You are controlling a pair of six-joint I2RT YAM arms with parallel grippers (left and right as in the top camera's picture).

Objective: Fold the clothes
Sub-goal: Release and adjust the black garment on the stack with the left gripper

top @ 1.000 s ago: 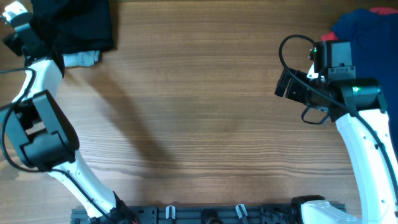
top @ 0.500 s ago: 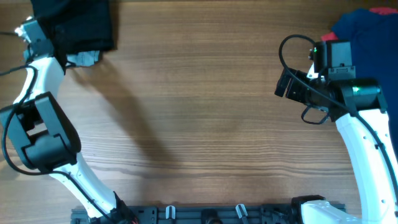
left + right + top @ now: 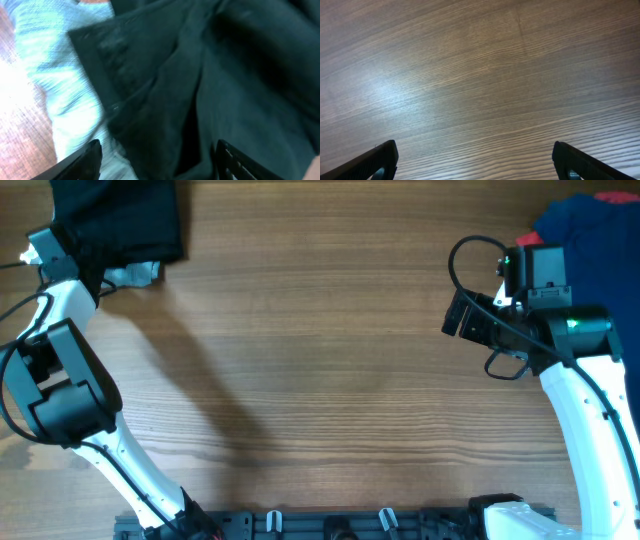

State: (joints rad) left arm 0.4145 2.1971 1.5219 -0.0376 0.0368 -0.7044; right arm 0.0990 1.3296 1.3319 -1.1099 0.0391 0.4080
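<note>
Table [image 3: 330, 360]: brown wood-grain top, matte, soft glare patch in rt wrist view. Black mounting rail [image 3: 330, 525] w/ small hooks runs along the near edge; both arm bases sit at it.

Far-left corner: black garment [image 3: 120, 215], bunched, runs off the top of the overhead view. Light blue denim garment [image 3: 137, 273] pokes out from under its near edge and lies on the table; only a small part shows. Far-right corner: dark blue garment [image 3: 585, 225], crumpled. Red garment [image 3: 620, 196] is just a sliver behind it at the frame edge, touching it.

L gripper [image 3: 160, 162]: at the left edge of the black garment, down in the cloth. In the wrist view its fingers [image 3: 82, 161] stand apart and a fold of black cloth fills the gap btwn them. Denim lies to the left of that, weave visible. Cannot tell whether the fingers pinch the fold or only straddle it.

R gripper [image 3: 475, 162]: spread wide, nothing btwn the tips, over bare table, near the dark blue garment but apart from it. Black cable [image 3: 470, 250] loops off the rt wrist.
</note>
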